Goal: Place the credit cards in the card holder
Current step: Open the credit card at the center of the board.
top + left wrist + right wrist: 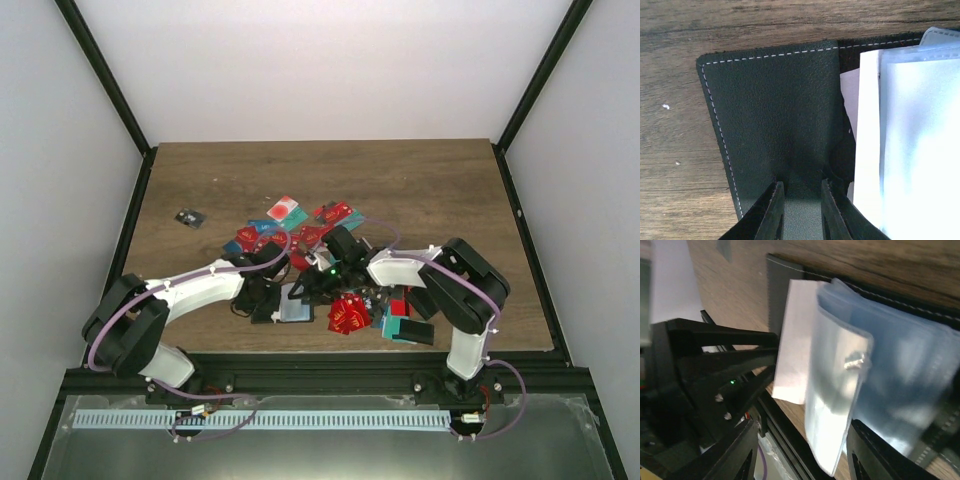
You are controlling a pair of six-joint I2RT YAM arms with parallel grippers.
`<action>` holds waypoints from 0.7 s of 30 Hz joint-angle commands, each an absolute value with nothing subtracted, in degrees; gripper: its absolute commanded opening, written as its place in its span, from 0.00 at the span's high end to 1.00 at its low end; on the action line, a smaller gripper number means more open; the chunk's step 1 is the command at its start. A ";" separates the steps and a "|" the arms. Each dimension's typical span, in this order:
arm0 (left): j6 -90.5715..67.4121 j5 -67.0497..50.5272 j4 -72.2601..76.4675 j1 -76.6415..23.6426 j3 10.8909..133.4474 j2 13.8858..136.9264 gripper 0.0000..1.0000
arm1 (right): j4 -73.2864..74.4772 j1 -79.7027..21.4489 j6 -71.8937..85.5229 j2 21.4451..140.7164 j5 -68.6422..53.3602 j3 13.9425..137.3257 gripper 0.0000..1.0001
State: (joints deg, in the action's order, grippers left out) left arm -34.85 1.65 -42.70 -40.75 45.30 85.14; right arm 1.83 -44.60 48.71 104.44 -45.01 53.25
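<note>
The card holder (287, 308) lies open near the table's front edge, between the two arms. Its black stitched cover (775, 110) fills much of the left wrist view, and my left gripper (802, 210) is part open over that flap, leather between the narrow jaws. My right gripper (807, 455) stands open and wide around the lifted grey-clear pockets (840, 390); a sleeve edge hangs between the fingers, nearer the right one. A white sheet (795, 340) lies under the pockets. Credit cards lie loose: a red heap (349, 315), teal ones (408, 328), and a mixed pile (300, 232) behind the grippers.
A small black item (188, 217) sits alone at the back left of the wooden table (440, 190). The left arm's black gripper body (705, 365) is close beside my right fingers. The black front rail (320, 375) runs just below the card holder.
</note>
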 commanded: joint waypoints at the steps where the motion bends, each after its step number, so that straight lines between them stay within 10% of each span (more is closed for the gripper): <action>1: -34.46 1.47 -44.12 -40.43 47.32 84.29 0.77 | 0.97 -45.75 47.84 105.12 -46.40 57.22 0.49; 21: -37.10 6.02 -58.68 -31.12 53.09 64.22 0.79 | -2.38 -50.59 50.46 116.75 -51.42 70.22 0.46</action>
